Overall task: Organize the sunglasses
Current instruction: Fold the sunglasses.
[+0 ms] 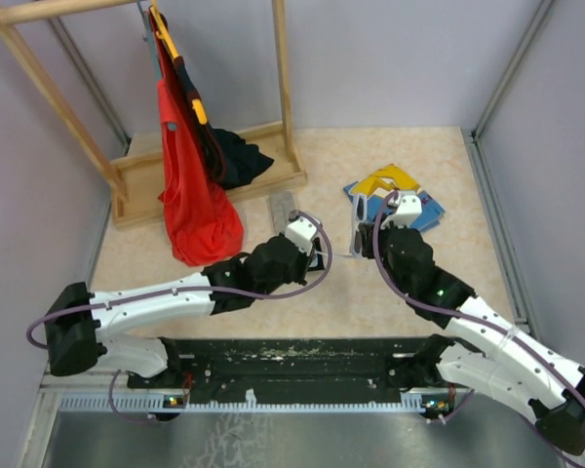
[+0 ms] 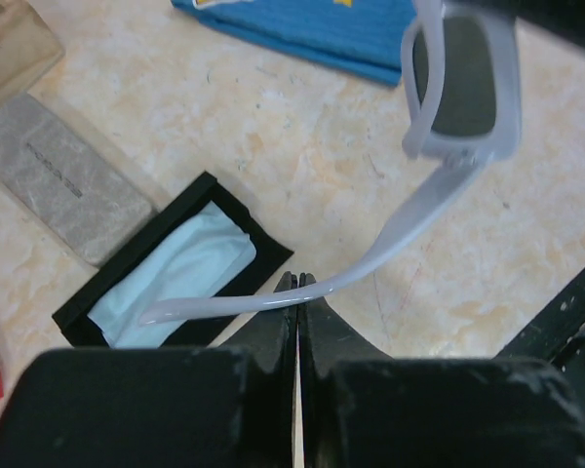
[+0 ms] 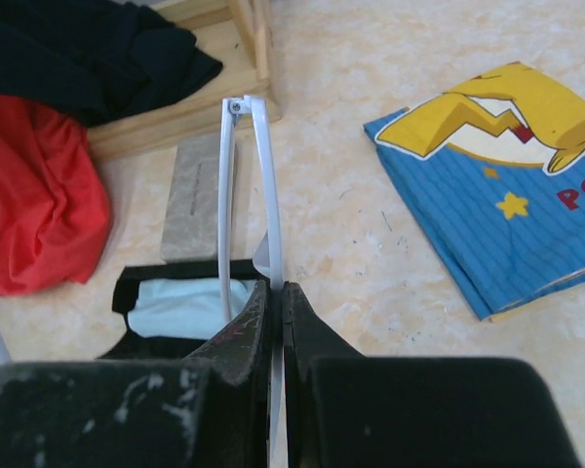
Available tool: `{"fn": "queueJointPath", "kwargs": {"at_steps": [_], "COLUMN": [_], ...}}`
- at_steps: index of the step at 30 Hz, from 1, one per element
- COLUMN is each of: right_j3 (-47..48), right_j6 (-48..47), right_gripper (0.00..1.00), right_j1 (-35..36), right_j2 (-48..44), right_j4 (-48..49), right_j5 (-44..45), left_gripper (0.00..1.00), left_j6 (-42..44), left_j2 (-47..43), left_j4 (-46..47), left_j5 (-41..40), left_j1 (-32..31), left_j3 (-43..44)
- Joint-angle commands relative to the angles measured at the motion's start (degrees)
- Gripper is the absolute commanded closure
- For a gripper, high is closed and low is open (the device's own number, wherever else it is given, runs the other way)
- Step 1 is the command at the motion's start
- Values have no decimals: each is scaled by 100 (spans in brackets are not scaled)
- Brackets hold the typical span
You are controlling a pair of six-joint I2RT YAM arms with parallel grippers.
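Note:
The white-framed sunglasses [image 1: 356,237] with dark lenses hang above the table between both arms. My right gripper [image 3: 278,290] is shut on the white lens front, which runs between its fingers. In the left wrist view the lens front [image 2: 463,88] is at upper right and one temple [image 2: 390,234] curves down across the tips of my left gripper [image 2: 298,285]. That gripper's jaws are pressed together, and the temple lies over them, not between them. Below it, an open black case [image 2: 210,185] holds a light-blue cloth [image 2: 180,273]. No other sunglasses are in view.
A grey oblong case [image 1: 283,207] lies beside the black case [image 3: 127,292]. A blue and yellow printed cloth [image 1: 400,190] lies at the right back. A wooden rack [image 1: 214,175] with a red garment [image 1: 200,210] and black fabric [image 1: 239,156] stands at the left back.

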Motion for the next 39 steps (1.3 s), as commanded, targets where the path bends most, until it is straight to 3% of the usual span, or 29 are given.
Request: {"fn": "queueJointPath", "kwargs": {"at_steps": [1, 27, 30, 34, 39], "right_j3": [-203, -376, -404, -278, -251], "right_j6": [-487, -1088, -791, -10, 354], "right_gripper": [100, 100, 100, 100, 100], "right_j1": [-39, -33, -32, -39, -30], "right_j2": [-219, -30, -77, -264, -454], "right_j4": [397, 578, 491, -313, -984], "right_j5": [-513, -2624, -2102, -827, -781], "left_gripper": [100, 99, 90, 65, 47], "left_j6": [166, 508, 541, 741, 601], "left_j2": [152, 949, 902, 543, -68], "left_j4": [258, 351, 375, 460, 835], "left_j5": [-401, -72, -108, -175, 795], "left_j1": [-26, -36, -34, 99, 1055], "left_j3": [474, 1208, 1115, 632, -264]}}
